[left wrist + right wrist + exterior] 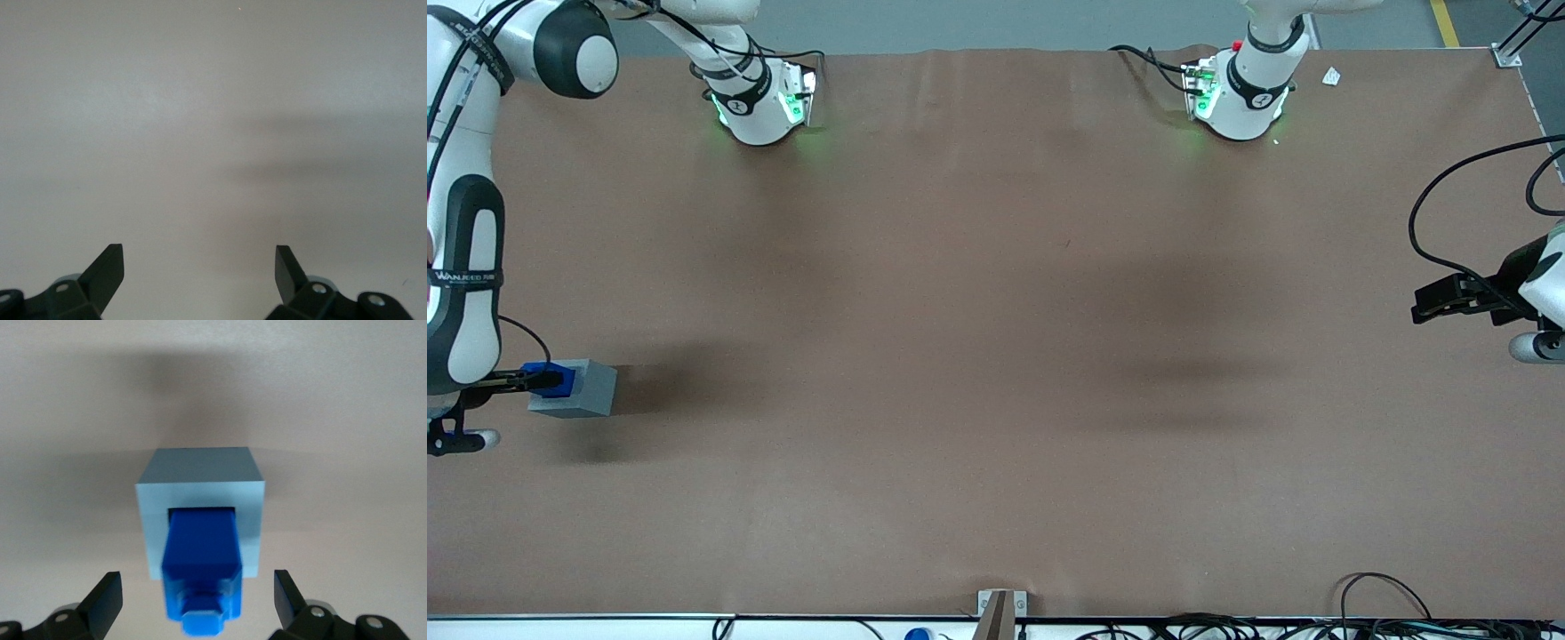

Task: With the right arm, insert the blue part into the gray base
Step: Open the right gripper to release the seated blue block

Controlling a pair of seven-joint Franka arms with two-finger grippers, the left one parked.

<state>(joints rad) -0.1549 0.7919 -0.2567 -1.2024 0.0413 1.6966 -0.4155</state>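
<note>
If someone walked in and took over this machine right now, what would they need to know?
Gripper: open, fingers apart on either side of the blue part, not touching it, just above the gray base.
Things: the base stands on the brown table at the working arm's end. The blue part stands in the base's top socket, stub end up.
Done: part placed in the socket and released.
Left: how deep it sits can't be told; check, then lift the arm away.

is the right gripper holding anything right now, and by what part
Nothing is held. The gripper is open, its fingers apart on either side of the blue part without touching it. The blue part stands in the gray base socket.
</note>
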